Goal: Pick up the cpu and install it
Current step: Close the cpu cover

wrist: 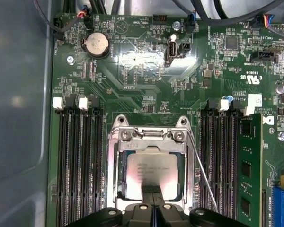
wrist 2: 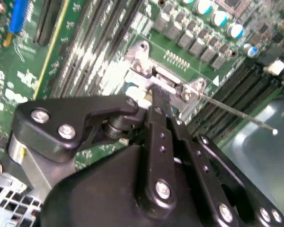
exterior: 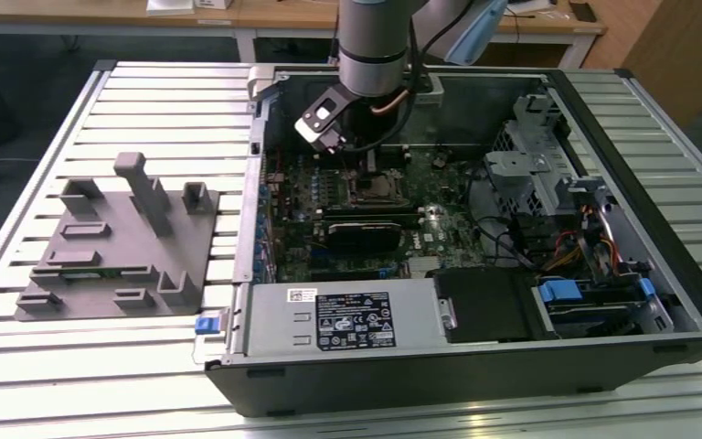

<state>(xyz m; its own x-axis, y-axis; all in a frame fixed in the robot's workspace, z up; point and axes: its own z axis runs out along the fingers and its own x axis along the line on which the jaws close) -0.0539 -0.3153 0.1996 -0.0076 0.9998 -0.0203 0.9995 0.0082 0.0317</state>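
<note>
Right now the cpu [wrist: 151, 171] lies flat in its socket [wrist: 117, 170] on the green board [wrist: 146, 85]. The gripper [wrist: 153, 193] points down at it, jaws shut together and tip touching its edge, maybe to press it in. The thin lever [wrist: 204, 177] looks loose. The cpu's print is too tiny to read.

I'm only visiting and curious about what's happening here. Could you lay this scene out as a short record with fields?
Setting: open computer case lying on a slatted table
Arm: reaches down into the case, over the motherboard
cpu: lies flat within the socket frame
End effector: shut, tips at the cpu's near edge
Memory slots: flank the socket on both sides
Outside the case: grey fixture on the table, at the exterior view's left
</note>
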